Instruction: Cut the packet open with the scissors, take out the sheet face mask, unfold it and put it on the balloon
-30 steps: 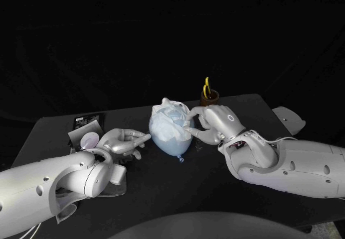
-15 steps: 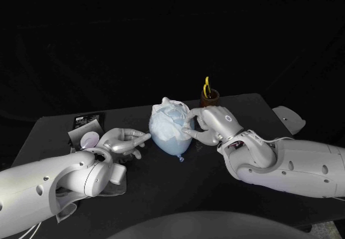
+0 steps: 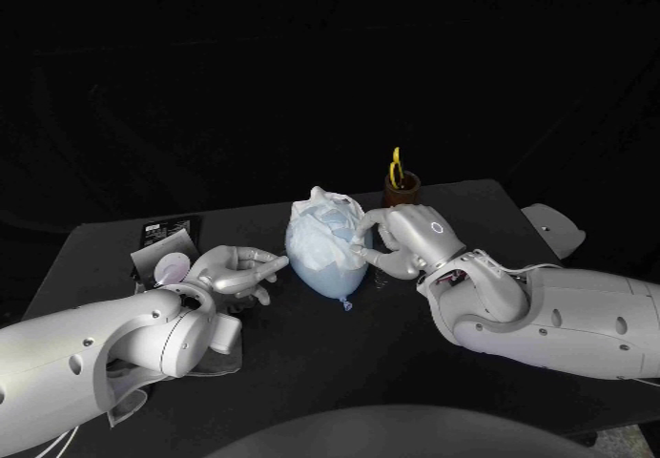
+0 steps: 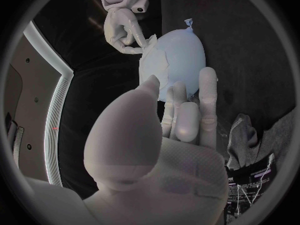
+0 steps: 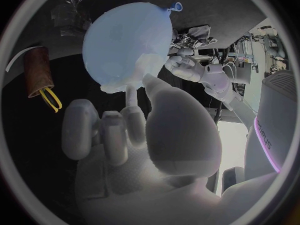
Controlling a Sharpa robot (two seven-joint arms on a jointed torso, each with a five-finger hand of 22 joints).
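Right robot hand [image 3: 406, 239] is pinching mask [image 3: 323, 224] on balloon [image 3: 330, 274]; left robot hand [image 3: 237, 270] is hovering beside it, fingers extended, holding nothing. Black label [image 3: 168, 229] is carrying white print, illegible.

Our left hand [image 4: 178, 130] stretched toward the balloon [image 4: 184, 55]
We see its fingers extended up to the pale blue balloon lying on the black desk [image 4: 250, 60]; at the balloon's other side the right hand [image 4: 122, 25] pinches an edge of the sheet mask [image 4: 152, 67] draped on it, and a crumpled packet [image 4: 240, 137] lies near our palm
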